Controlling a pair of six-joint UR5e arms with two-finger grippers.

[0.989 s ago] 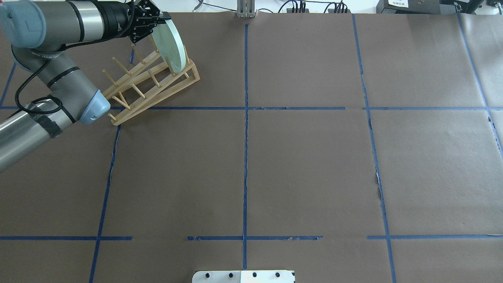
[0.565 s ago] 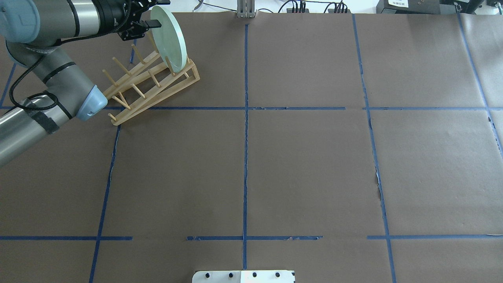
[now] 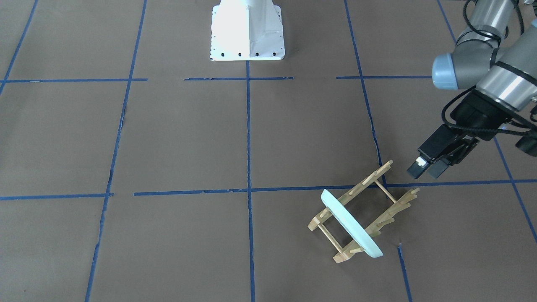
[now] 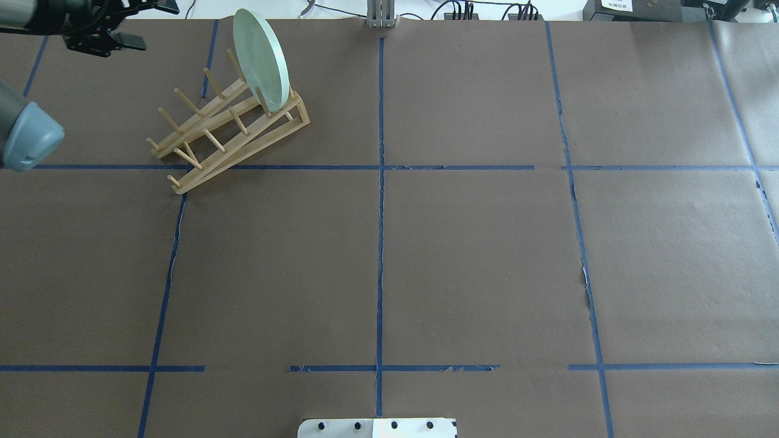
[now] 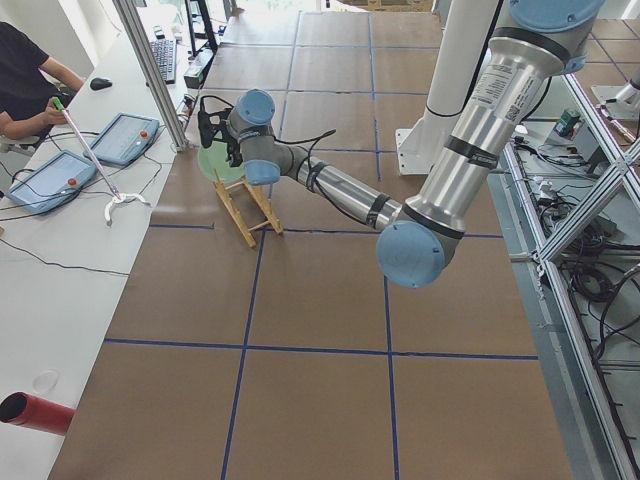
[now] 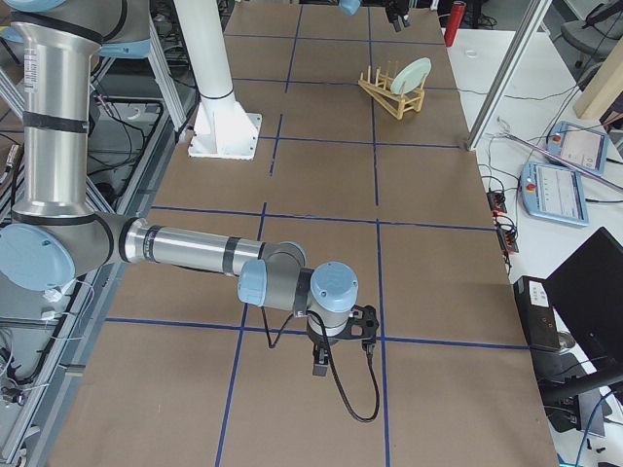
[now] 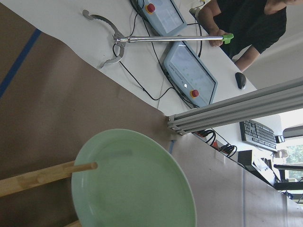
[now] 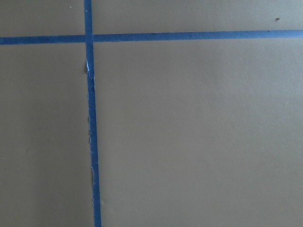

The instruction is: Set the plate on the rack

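The pale mint-green plate [image 4: 261, 58] stands on edge between the pegs at the far end of the light-wood rack [image 4: 268, 135], at the table's far left. It also shows in the front view [image 3: 350, 224] and in the left wrist view [image 7: 137, 189], behind a rack peg [image 7: 47, 172]. My left gripper [image 4: 148, 24] is open and empty, well clear of the plate on its left; in the front view [image 3: 426, 171] it hangs beside the rack's [image 3: 363, 182] other end. My right gripper [image 6: 341, 341] shows only in the right side view, low over the table; I cannot tell its state.
The robot's white base [image 4: 377, 427] sits at the table's near edge. An aluminium post [image 4: 380, 15] stands at the far edge. Beyond it is a white bench with teach pendants [image 7: 189, 71] and a person [image 5: 25, 80]. Blue tape lines cross the brown paper.
My left gripper has let go of the plate's rim and drawn back to the left, away from the rack. The plate stays standing in the rack.
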